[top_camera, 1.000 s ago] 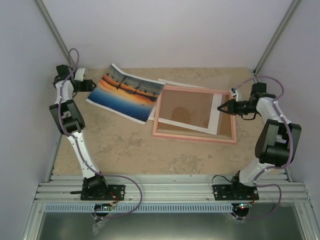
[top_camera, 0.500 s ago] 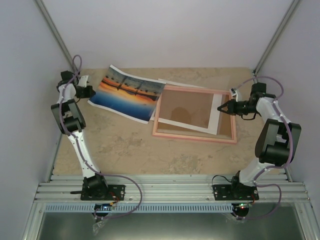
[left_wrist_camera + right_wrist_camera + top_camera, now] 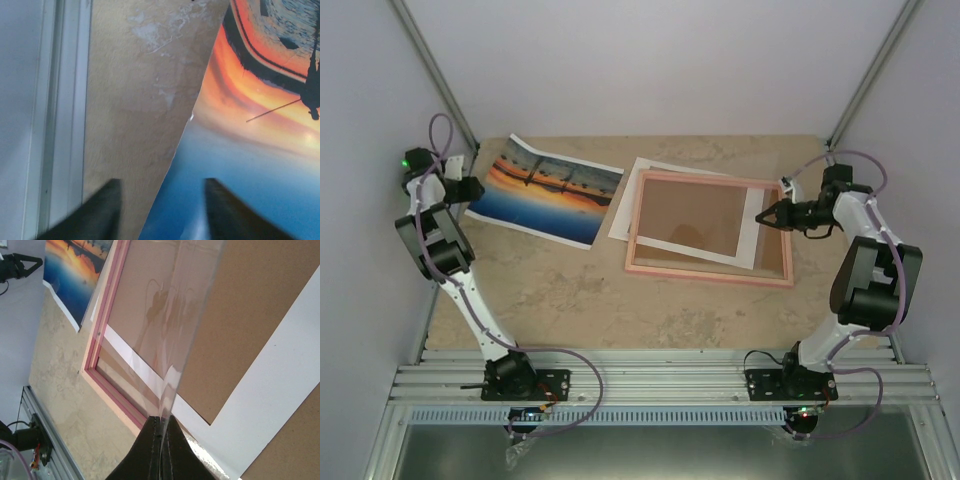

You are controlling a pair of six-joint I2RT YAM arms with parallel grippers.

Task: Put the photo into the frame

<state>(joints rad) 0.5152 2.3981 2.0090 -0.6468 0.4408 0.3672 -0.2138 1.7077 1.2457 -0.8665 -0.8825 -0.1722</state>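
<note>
The table [image 3: 570, 300] carries the frame [image 3: 710, 274], lying flat with a brown board [image 3: 695, 215] showing through it. The photo [image 3: 545, 185] lies left of the frame and apart from it, so nothing is inserted yet. At the frame's right side the right gripper [image 3: 161, 419] pinches a tilted clear pane [image 3: 165, 315]. The left gripper [image 3: 162, 187] gapes astride the photo's far-left edge, holding nothing. Whether it touches the paper is cut off.

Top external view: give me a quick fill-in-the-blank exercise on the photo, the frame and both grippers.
1. The photo lies picture side ___.
2. The left gripper has its jaws ___, straddling the photo's edge.
3. The right gripper has its jaws ___ on a clear pane.
4. The frame is coloured ___.
Missing words: up; open; shut; pink.
</note>
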